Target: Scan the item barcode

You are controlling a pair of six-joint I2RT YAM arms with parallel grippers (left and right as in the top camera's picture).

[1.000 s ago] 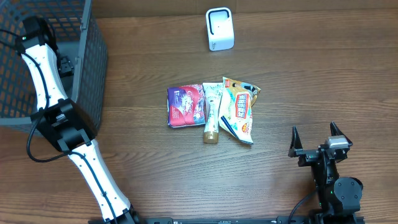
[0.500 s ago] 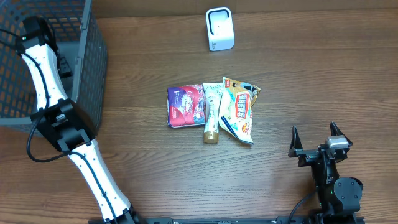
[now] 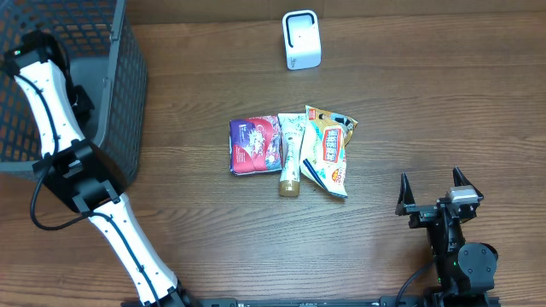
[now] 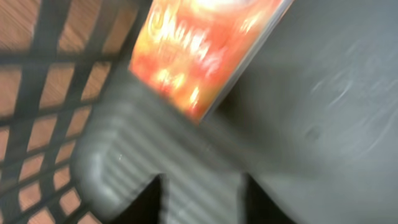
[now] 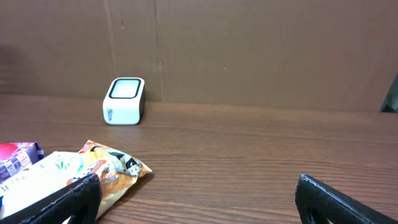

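— Left gripper [image 4: 202, 202]?
— Mine, inside the basket [image 4: 323, 124], jaws narrow but apart, empty; an orange packet [image 4: 199, 50] lies just ahead.
— Right gripper [image 3: 431, 181]?
— Wide, empty, well apart from the white scanner [image 3: 301, 40].

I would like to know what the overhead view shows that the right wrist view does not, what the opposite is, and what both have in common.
Only overhead: the mesh basket at the left, with the left arm reaching into it.
Only right wrist: most of the brown wall at the back.
Both: the wooden table, the white scanner, the snack bag, the purple pack, and the right end effector, open and apart from the items.
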